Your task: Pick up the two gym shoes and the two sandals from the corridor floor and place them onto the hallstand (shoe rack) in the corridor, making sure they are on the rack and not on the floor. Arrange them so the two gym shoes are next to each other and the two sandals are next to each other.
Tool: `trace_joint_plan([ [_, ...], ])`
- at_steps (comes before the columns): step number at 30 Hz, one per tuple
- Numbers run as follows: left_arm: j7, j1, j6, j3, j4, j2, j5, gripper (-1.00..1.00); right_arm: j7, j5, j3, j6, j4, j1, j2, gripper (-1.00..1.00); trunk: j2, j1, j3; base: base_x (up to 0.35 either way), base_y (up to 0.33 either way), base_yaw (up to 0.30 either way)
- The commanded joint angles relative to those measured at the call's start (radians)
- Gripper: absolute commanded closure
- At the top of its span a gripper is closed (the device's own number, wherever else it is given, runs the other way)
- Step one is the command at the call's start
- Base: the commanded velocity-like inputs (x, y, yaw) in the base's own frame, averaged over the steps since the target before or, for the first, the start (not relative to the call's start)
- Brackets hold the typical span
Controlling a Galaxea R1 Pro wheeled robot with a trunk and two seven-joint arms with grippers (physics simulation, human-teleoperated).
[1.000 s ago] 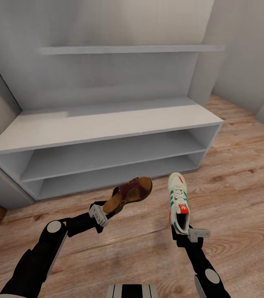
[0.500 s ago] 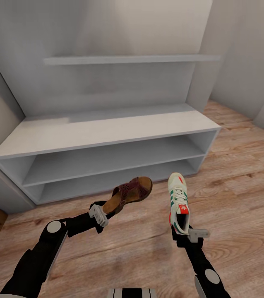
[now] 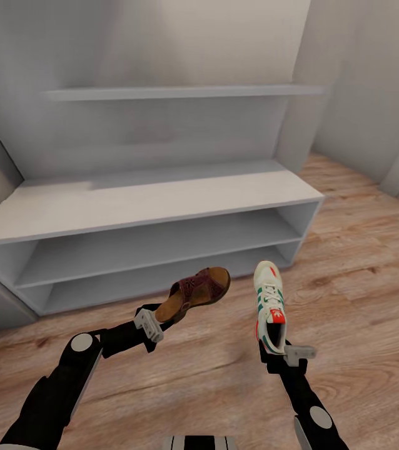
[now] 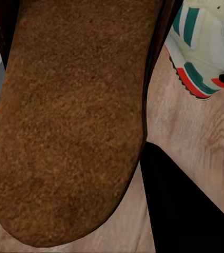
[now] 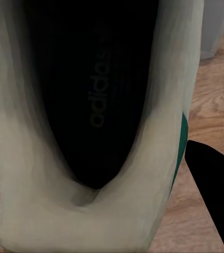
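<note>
left gripper [image 3: 162, 317] is clamping the heel of a sandal [image 3: 198, 292], holding it above the corridor floor [image 3: 362, 262] before the hallstand [image 3: 149, 200]. right gripper [image 3: 273, 351] is gripping a gym shoe [image 3: 269, 303] by the heel, toe pointing toward the rack.

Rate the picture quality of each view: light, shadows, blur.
Head view: soft, even light, no glare; faint shadows under the hallstand shelves, sandal and gym shoe sharp. Left wrist view: the sandal's sole is so close it looks grainy and soft. Right wrist view: the gym shoe's dark inside is blurred, its lettering barely legible.
</note>
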Motion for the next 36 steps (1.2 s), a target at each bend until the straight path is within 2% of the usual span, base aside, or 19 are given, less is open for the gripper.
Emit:
trace_joint_plan([
  [1, -0.005, 0.000, 0.008, 0.000, -0.002, 0.000, -0.003, 1.00, 0.000, -0.002, -0.001, -0.003, 0.001, 0.000, 0.001, 1.00, 0.000, 0.000, -0.001, 0.148, -0.323, 0.077],
  [14, -0.005, 0.000, 0.008, 0.000, -0.002, 0.000, -0.003, 1.00, 0.000, -0.002, -0.001, -0.003, 0.001, 0.000, 0.001, 1.00, 0.000, 0.000, 0.004, 0.069, -0.314, 0.249],
  [21, -0.005, 0.000, 0.007, 0.000, -0.002, 0.000, 0.000, 1.00, 0.000, -0.002, -0.001, -0.003, 0.001, 0.000, 0.001, 1.00, 0.000, 0.000, 0.011, -0.005, -0.034, 0.248],
  [25, -0.005, 0.000, 0.007, 0.000, -0.002, 0.000, 0.000, 1.00, 0.000, -0.002, -0.001, -0.003, 0.001, 0.000, 0.001, 1.00, 0.000, 0.000, 0.015, -0.240, -0.002, 0.161],
  [29, -0.005, 0.000, 0.007, 0.000, -0.002, 0.000, 0.000, 1.00, 0.000, -0.002, -0.001, -0.003, 0.001, 0.000, 0.001, 1.00, 0.000, 0.000, 0.015, -0.263, 0.000, 0.032],
  [36, -0.005, 0.000, 0.007, 0.001, -0.002, 0.000, 0.000, 1.00, 0.000, -0.001, -0.001, -0.003, 0.001, 0.000, 0.001, 1.00, 0.000, 0.000, 0.016, -0.036, 0.000, 0.003],
])
